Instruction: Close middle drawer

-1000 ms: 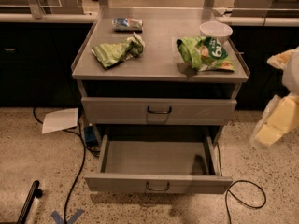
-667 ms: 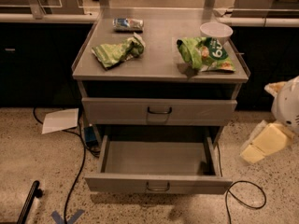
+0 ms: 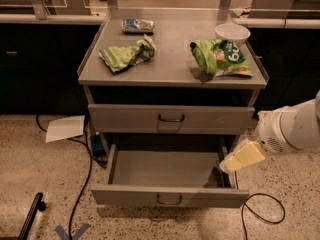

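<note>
Mid drawer (image 3: 130, 195) sitting pulled well out, lowest one showing, front w/ loop handle facing cam. Upper drawer (image 3: 125, 119) sitting shut above it. Gripper (image 3: 243, 156) hanging just over open drawer's R side wall, toward the back; arm (image 3: 292, 129) reaching in from R edge. Grip state: can't tell. Cabinet top (image 3: 172, 64) carrying 2 green chip bags (image 3: 127, 55) (image 3: 220, 58), white bowl (image 3: 232, 33), small packet (image 3: 138, 25).

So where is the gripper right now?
In the camera view the gripper sits at right, beside the right wall of the open middle drawer.
</note>
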Motion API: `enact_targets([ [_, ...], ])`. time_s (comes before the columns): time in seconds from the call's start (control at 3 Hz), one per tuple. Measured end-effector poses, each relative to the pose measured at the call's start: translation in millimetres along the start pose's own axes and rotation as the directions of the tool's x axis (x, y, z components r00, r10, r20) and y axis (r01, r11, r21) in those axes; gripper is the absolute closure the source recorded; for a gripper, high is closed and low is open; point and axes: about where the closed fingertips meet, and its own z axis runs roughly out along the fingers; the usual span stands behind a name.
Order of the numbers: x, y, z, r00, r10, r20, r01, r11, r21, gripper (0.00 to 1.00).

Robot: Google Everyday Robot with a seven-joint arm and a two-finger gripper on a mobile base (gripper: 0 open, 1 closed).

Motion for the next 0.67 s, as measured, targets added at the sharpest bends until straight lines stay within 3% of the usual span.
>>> enact_targets([
  [0.67,-2.0,-3.4,1.2,1.0,0.0,0.01,0.0,0.9999,0.012,0.42],
])
